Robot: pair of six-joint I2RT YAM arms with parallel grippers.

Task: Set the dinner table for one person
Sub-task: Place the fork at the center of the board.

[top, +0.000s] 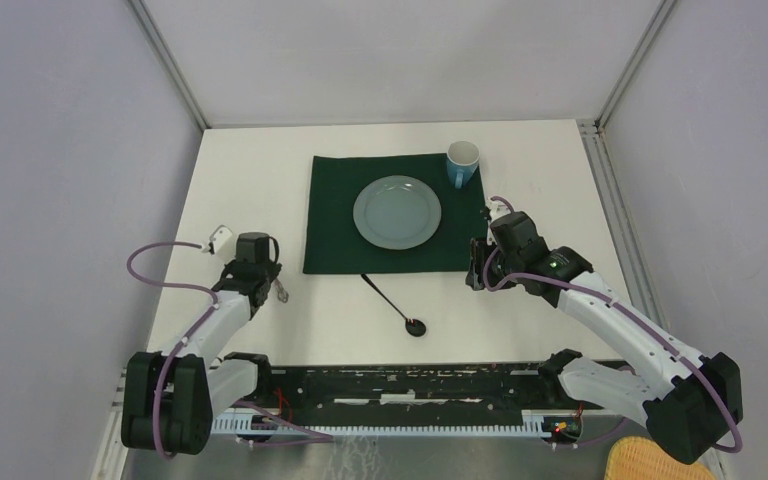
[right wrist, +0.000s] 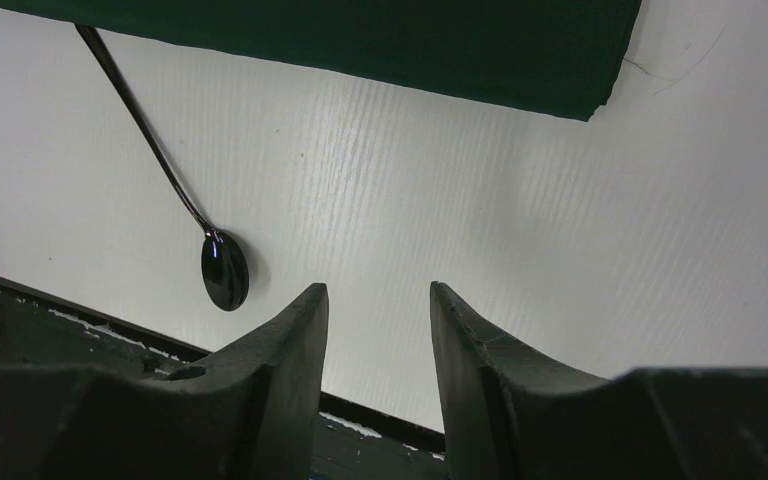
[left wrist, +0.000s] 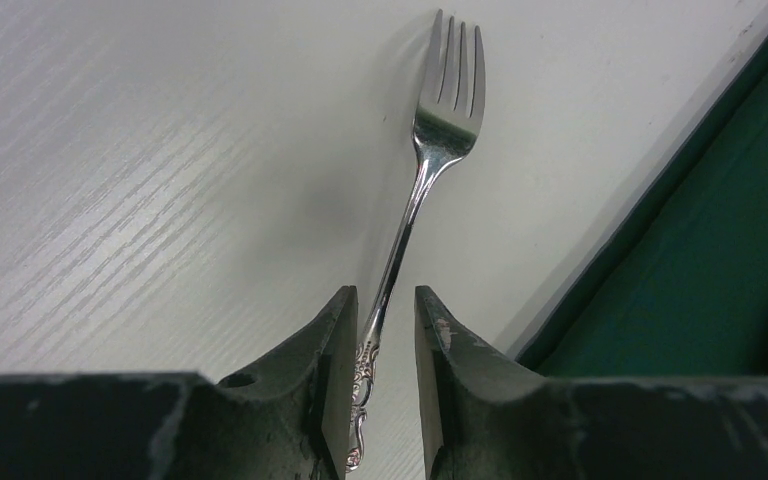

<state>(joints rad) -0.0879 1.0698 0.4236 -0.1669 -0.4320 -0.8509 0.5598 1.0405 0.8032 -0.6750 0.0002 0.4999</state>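
The white table [top: 250, 180] spreads under both arms. It carries a green cloth [top: 335, 200] with a plate [top: 398, 212] at its centre and a blue mug [top: 462, 163] at the plate's 1 o'clock. At the plate's 8 o'clock the left gripper [left wrist: 385, 300] stands partly open astride the handle of a fork [left wrist: 415, 200] lying on the table, not clamping it. At 4 o'clock the right gripper [right wrist: 378, 295], half open, holds nothing. A dark spoon [top: 395, 305] lies at 6 o'clock.

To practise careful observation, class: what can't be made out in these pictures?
- Fork: handle end hidden between the left fingers, left wrist view; grip unclear.
- Yellow woven object: cut off by the corner, top view.
- Mug: contents too small to tell, top view.
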